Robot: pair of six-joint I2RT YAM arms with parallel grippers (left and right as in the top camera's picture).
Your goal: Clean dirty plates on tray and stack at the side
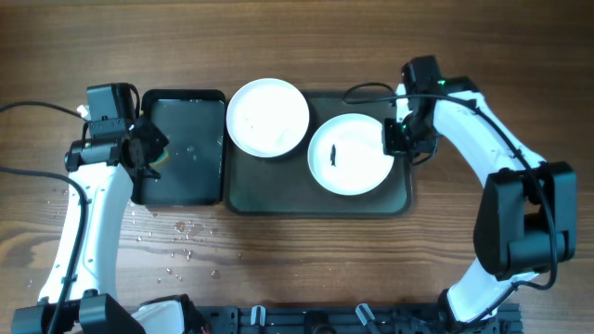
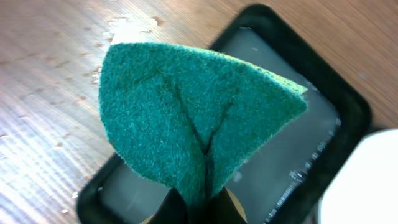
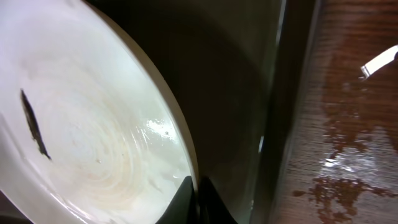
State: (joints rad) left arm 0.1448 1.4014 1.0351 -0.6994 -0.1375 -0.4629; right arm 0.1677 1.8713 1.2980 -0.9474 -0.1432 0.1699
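Centre right in the overhead view, the right pincer (image 1: pixel 399 137) pinched the rim of the smeared plate (image 1: pixel 351 153) on the tray (image 1: pixel 278 193), likely steadying it, while the left pincer (image 2: pixel 199 208) clamped a folded green sponge (image 2: pixel 199 118) for wiping.

Count of items in view:

- Plates: two, both white and round. One is an unmarked plate (image 1: pixel 268 117) and one is a smeared plate (image 1: pixel 351 154), bearing a single dark smear (image 1: pixel 332 155).
- Trays: two. One is a large grey-green tray (image 1: pixel 278 190) and one is a smaller black tray (image 1: pixel 190 176).
- Green scouring sponge (image 2: pixel 186 118): one.
- Robot arms: two, the left arm (image 1: pixel 93 213) and the right arm (image 1: pixel 483 139).
- Wooden bench (image 1: pixel 306 260): one.
- Water droplets (image 1: pixel 181 227) on the bench: scattered, too small to count.
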